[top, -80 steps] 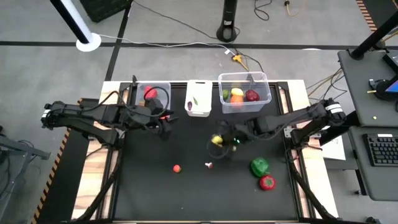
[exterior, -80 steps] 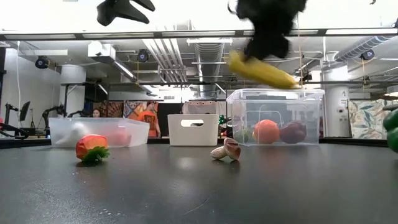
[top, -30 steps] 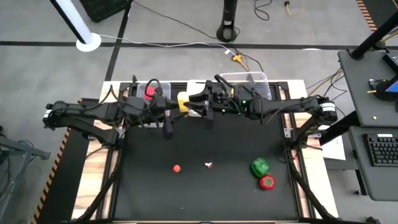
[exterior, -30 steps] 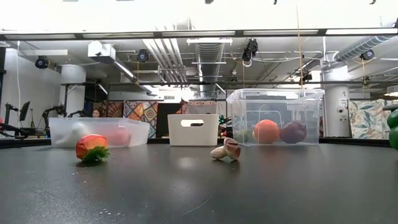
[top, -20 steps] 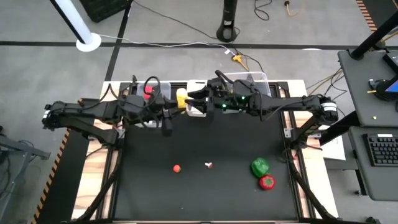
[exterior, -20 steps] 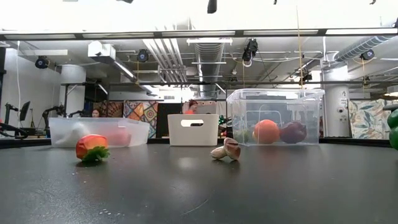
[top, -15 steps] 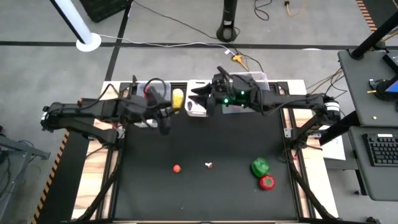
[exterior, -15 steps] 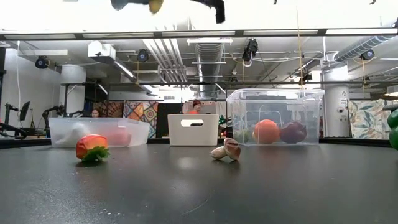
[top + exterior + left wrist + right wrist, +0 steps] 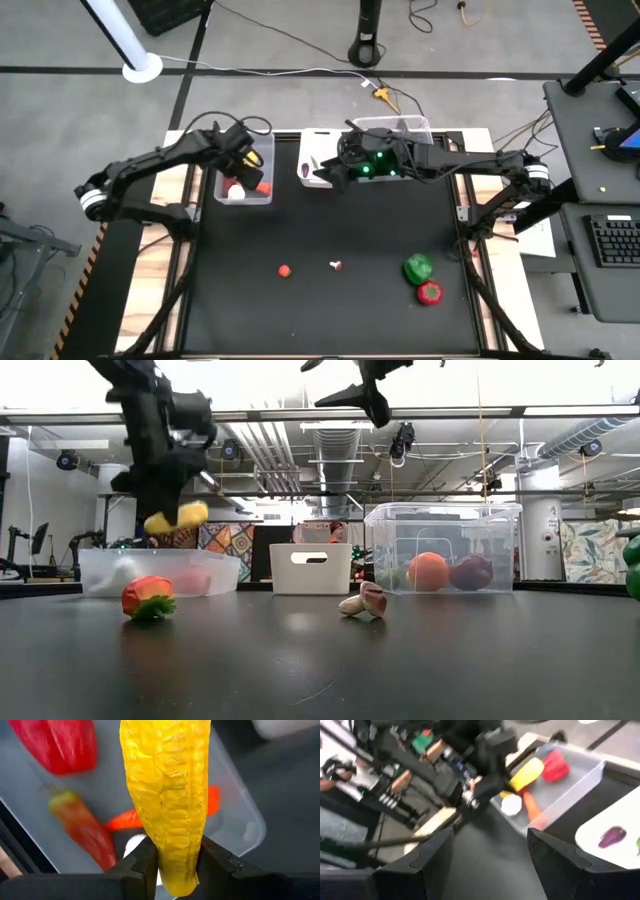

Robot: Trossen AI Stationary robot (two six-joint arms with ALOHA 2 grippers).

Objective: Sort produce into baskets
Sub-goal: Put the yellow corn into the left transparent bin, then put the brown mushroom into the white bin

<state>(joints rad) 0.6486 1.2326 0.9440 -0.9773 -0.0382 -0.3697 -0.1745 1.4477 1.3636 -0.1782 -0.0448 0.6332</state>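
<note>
The yellow item (image 9: 165, 805) held by the left end effector (image 9: 247, 160) is long and tapering, with a wrinkled, ridged skin; seen close in the left wrist view it reads more like a toy corn cob than a smooth banana. The two dark fingers (image 9: 137, 865) are closed against its sides near one end. It hangs above the clear tub (image 9: 243, 170) at the far left of the surface (image 9: 330, 310).

Through the left wrist view the tub's contents show beneath it: a red pepper (image 9: 57, 745), a red chili with a green stem (image 9: 82, 827), an orange carrot (image 9: 132, 820) and something white, mostly hidden. The high view shows only red and white patches in that tub. The low view shows the height: the yellow item (image 9: 177, 516) is clear above the tub's rim (image 9: 160, 555).

The right end effector (image 9: 325, 168) hovers over the near edge of the white tub (image 9: 318, 152), its fingers spread wide and empty in the right wrist view, which also shows a purple piece (image 9: 612, 836) in that tub. The wider clear tub (image 9: 443, 548) at far right holds an orange (image 9: 428, 571) and a dark red piece (image 9: 471, 572).

On the open surface lie a strawberry-like red fruit (image 9: 285, 270), a mushroom (image 9: 337, 265), a green pepper (image 9: 417, 267) and a red pepper (image 9: 430, 293), the last two touching.
</note>
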